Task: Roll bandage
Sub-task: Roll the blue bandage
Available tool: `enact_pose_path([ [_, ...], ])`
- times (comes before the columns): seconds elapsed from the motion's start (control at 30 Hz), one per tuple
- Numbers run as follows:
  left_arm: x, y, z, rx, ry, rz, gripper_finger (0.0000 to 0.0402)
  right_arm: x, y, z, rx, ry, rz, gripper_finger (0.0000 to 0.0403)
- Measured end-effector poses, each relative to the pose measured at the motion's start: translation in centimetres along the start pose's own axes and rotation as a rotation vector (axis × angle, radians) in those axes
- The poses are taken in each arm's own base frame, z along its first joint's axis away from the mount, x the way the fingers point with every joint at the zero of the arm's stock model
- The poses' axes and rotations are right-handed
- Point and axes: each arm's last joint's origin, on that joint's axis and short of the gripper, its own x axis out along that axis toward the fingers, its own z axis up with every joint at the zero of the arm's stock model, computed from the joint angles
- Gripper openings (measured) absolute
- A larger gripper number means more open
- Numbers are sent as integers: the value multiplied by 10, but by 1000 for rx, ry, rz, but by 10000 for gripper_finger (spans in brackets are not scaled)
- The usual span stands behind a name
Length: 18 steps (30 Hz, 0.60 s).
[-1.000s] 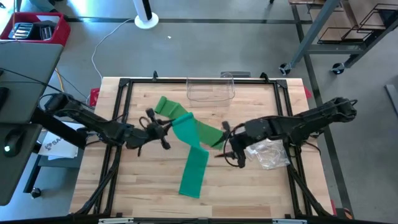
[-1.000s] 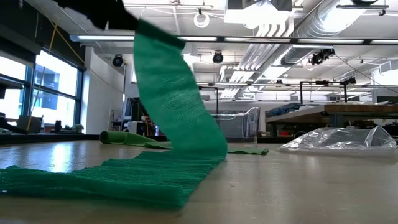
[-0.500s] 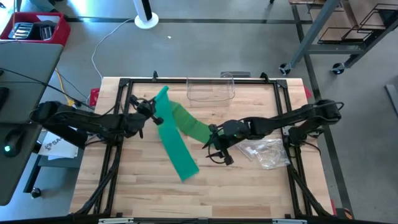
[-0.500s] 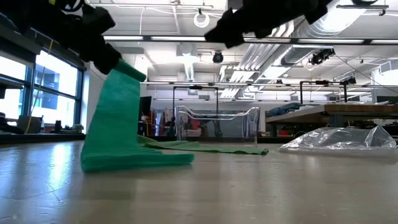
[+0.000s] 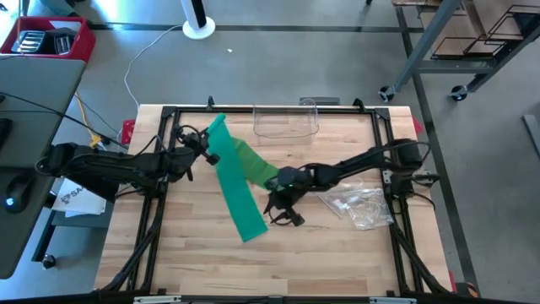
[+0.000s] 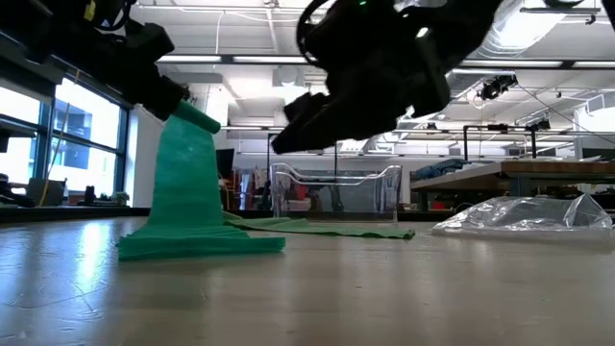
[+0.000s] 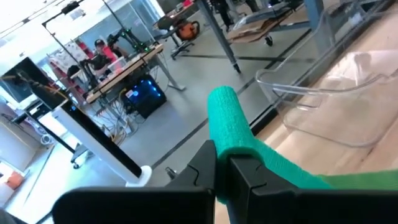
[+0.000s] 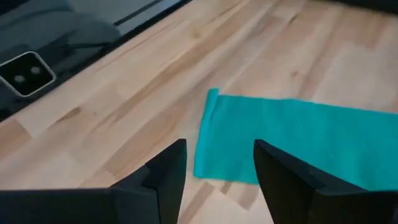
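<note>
A long green bandage [image 5: 234, 187] runs slanting from high at the far left down to its free end [image 5: 252, 228], which lies flat on the wooden table [image 5: 337, 262]. A second stretch [image 5: 257, 167] lies on the table toward the middle. My left gripper [image 5: 205, 140] is shut on the raised part; in the low view that part [image 6: 192, 120] hangs from it to the tabletop. My right gripper [image 5: 283, 213] stands open just right of the free end and low over the table. In the right wrist view the bandage's end [image 8: 280, 137] lies ahead of its fingers, untouched. My left gripper pinches a bunched part of the bandage [image 7: 239, 149] between its two fingers; a rounded green hump [image 7: 222, 112] sticks out past the fingertips. The fingers come nearly level from the table's left. The strip hangs down from the hold, and its lower end [image 6: 202, 245] rests flat on the table.
A clear plastic box [image 5: 285, 123] stands at the table's far edge. Crumpled clear wrapping [image 5: 359, 208] lies right of my right gripper. A black frame [image 5: 169, 114] runs around the tabletop. Bare wood spreads along the near edge.
My left gripper has drawn back toward the table's far left with the bandage and has held nearly still lately. The strip's free end has slid left and farther, and it now hangs steeply. My right gripper has sunk and gone left toward that free end, staying open.
</note>
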Motion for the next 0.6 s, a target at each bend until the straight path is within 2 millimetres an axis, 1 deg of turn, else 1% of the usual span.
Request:
enact_pose_path([
  [0.13,1,0,0,-50,-1,-33,5,21,-6,1,-11,54,49,179],
  [0.3,1,-4,-1,-123,-4,-128,5,53,0,-1,-44,89,64,179],
  [0.5,-5,-9,-2,-206,0,-199,5,89,19,-3,-100,183,-73,178],
  [0.6,-9,-11,-2,-255,-2,-229,5,100,28,-5,-96,231,-199,165],
])
